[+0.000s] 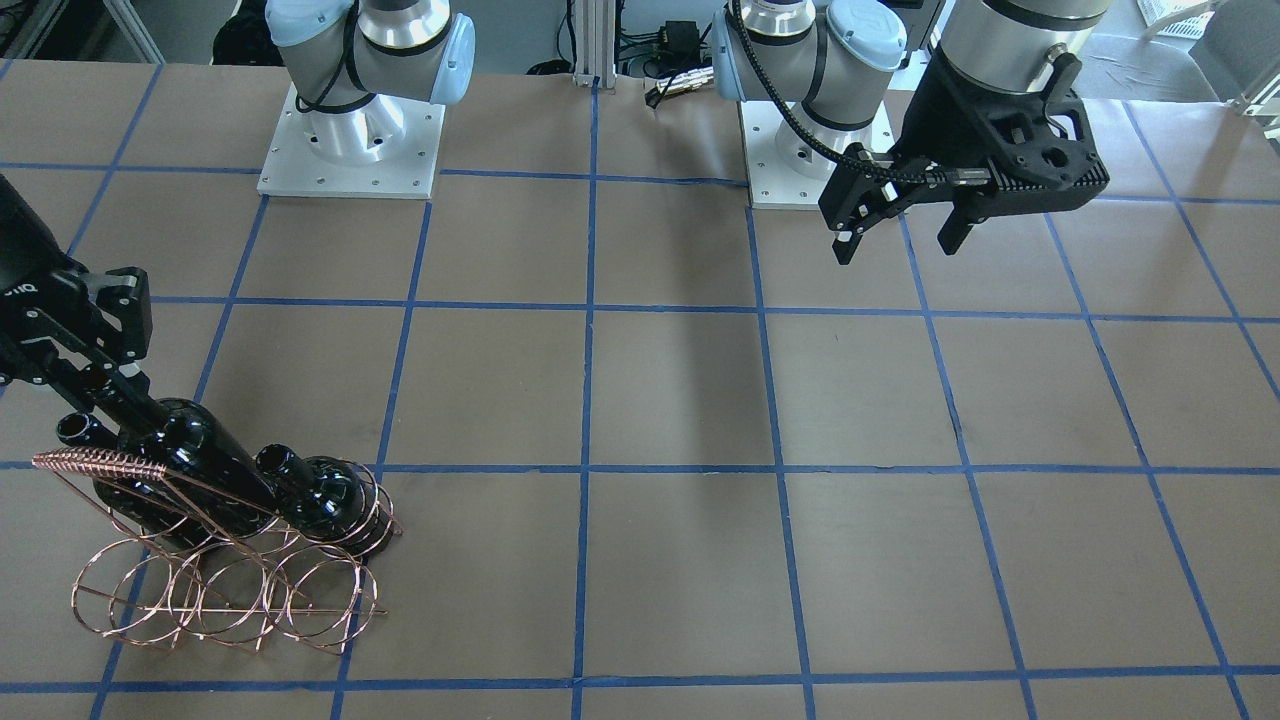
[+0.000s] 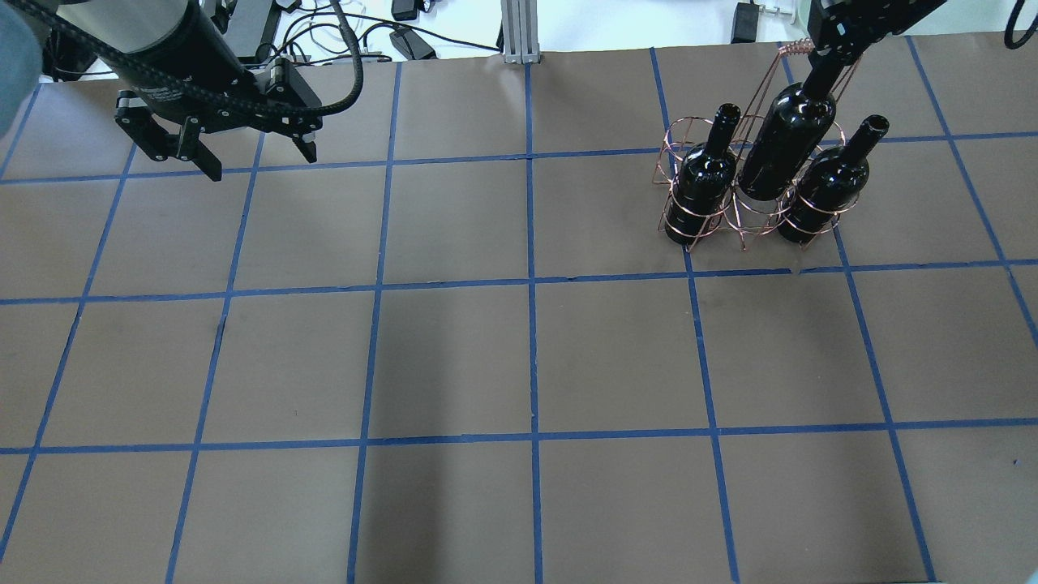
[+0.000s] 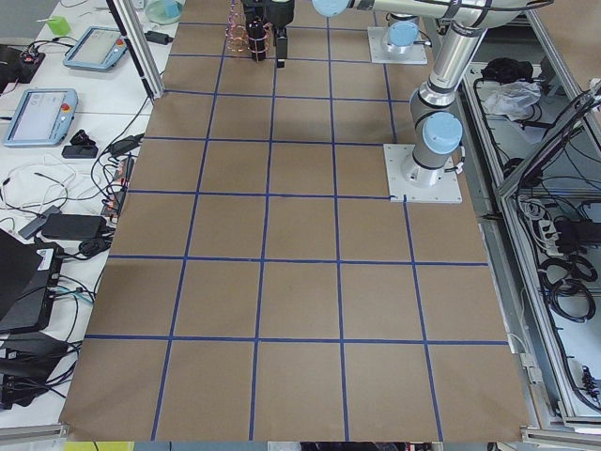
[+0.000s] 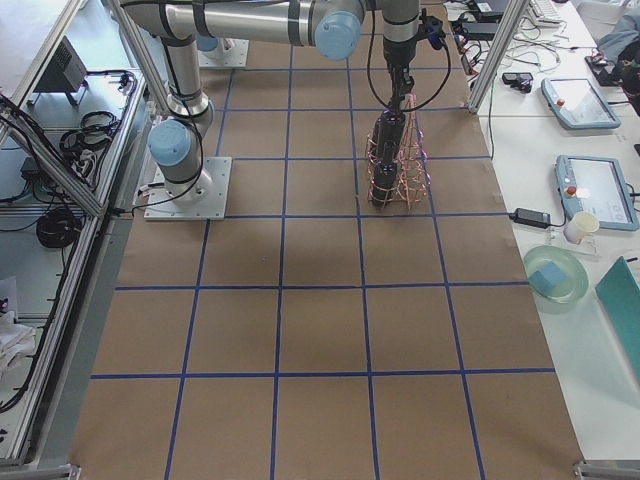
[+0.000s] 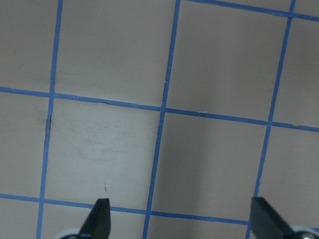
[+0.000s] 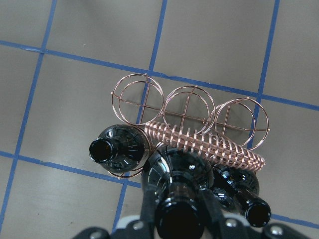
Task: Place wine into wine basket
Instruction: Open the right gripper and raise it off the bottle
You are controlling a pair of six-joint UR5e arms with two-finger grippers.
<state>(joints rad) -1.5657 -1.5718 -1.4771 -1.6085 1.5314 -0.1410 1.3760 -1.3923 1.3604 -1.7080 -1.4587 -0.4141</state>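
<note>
Wine (image 2: 785,146) is held raised over basket (image 6: 204,139) middle ring between two bottles (image 2: 704,191), right gripper (image 6: 178,213) clamped on its neck, left gripper (image 2: 261,162) apart and empty; glass judged heavy, slick, breakable, best held below rim.

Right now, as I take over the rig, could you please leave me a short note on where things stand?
Right gripper: shut on the neck of the middle wine bottle, which sits higher than its neighbours over the middle ring of the wine basket, apparently not fully down.
Left gripper: open, empty, above the table.
Done: two other bottles stand in the outer rings of the robot-side row.
Left: lower the held bottle, release, withdraw.
</note>
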